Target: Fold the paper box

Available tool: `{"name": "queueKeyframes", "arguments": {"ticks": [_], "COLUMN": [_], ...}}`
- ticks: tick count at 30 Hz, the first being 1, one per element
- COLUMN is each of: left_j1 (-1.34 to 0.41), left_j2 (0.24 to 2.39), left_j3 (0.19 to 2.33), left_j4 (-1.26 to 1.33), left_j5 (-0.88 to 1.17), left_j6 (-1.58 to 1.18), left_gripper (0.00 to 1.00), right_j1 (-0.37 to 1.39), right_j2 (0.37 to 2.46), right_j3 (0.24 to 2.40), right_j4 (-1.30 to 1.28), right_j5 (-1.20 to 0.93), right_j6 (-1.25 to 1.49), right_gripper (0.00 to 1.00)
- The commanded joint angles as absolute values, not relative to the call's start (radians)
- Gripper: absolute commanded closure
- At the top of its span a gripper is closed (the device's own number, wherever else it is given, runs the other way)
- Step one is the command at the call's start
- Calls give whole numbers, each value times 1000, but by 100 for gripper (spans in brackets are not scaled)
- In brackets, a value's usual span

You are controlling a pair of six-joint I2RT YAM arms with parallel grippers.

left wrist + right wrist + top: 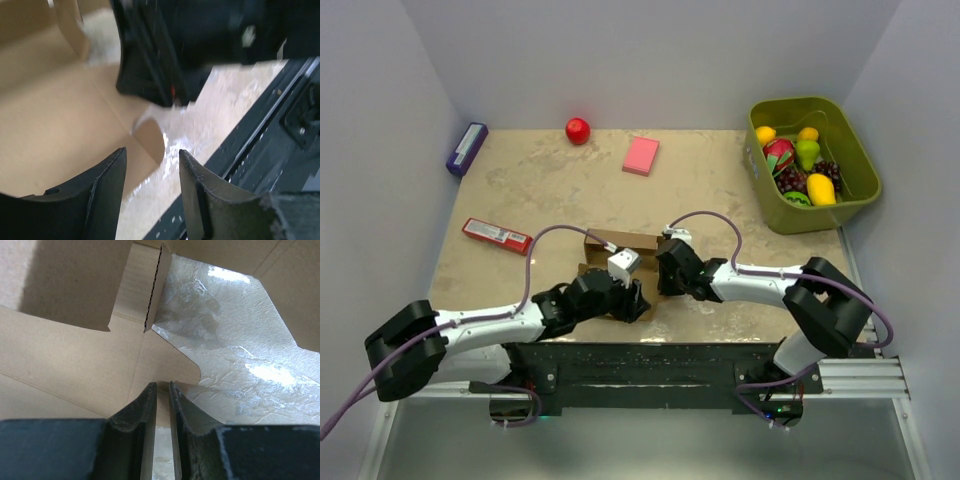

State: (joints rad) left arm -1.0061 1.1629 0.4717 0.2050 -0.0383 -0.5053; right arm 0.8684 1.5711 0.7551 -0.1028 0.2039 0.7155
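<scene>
**Box early in folding: one wall up, flaps loose**

The left gripper (152,167) stood spread, its fingers (107,190) well apart with nothing clamped between them. Just ahead of its gap lay a rounded tab (150,137) of the paper box (55,125), flat on the table (210,115). The broad base panel stretched away ahead and to the left of that gripper, creased but lying flat.

From above, the box sat between the two grippers, close against both. One long wall (620,243) stood raised on the side beyond their fingertips, and the rest lay low.

The right gripper (162,390) was nearly pressed together. A thin piece of cardboard lay beneath the narrow slit between its fingers, so I judged it to be pinching nothing. Ahead of it and to its left a panel showed its corrugated edge (154,290), upright or nearly so. Ahead and to its right, bare table showed through the cut-out between flaps.

By my reading the fold was at an early stage. Done: at least one wall lifted off the sheet. Left to do: raising the other walls, turning in the loose tabs such as the one in front of the left gripper, and closing the whole into a rectangular box. No corner looked locked, though much of the far side was hidden behind the arms
</scene>
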Motion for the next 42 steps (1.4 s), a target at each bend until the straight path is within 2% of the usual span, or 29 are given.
{"name": "queueKeyframes", "arguments": {"ticks": [1, 11, 14, 18, 23, 24, 27, 30, 36, 42], "left_j1": [-1040, -1068, -1068, -1068, -1068, -1068, -1068, -1068, -1068, -1068], "left_j2": [1175, 1388, 1443, 1494, 1522, 1526, 1548, 1568, 1575, 1578], "left_j3": [395, 321, 319, 337, 357, 360, 371, 382, 382, 385], "left_j4": [382, 474, 491, 492, 460, 454, 449, 446, 445, 443], "left_j5": [-75, -64, -74, -78, -84, -81, -74, -66, -60, -57], "left_j6": [-603, -580, -584, -607, -621, -629, -638, -646, -652, -653], "left_gripper": [50, 53, 55, 57, 58, 58, 58, 58, 59, 59], "right_j1": [868, 868, 868, 867, 842, 836, 821, 789, 637, 618], "right_j2": [1609, 1595, 1553, 1502, 1407, 1388, 1318, 1272, 1244, 1339], "right_j3": [730, 732, 752, 811, 906, 920, 960, 982, 922, 925], "right_j4": [-121, -124, -150, -263, -392, -434, -509, -573, -543, -468], "right_j5": [242, 238, 232, 251, 327, 336, 383, 432, 400, 413], "right_j6": [733, 732, 715, 666, 606, 591, 562, 539, 477, 454], "right_gripper": [79, 79, 73, 54, 36, 29, 23, 19, 18, 19]}}
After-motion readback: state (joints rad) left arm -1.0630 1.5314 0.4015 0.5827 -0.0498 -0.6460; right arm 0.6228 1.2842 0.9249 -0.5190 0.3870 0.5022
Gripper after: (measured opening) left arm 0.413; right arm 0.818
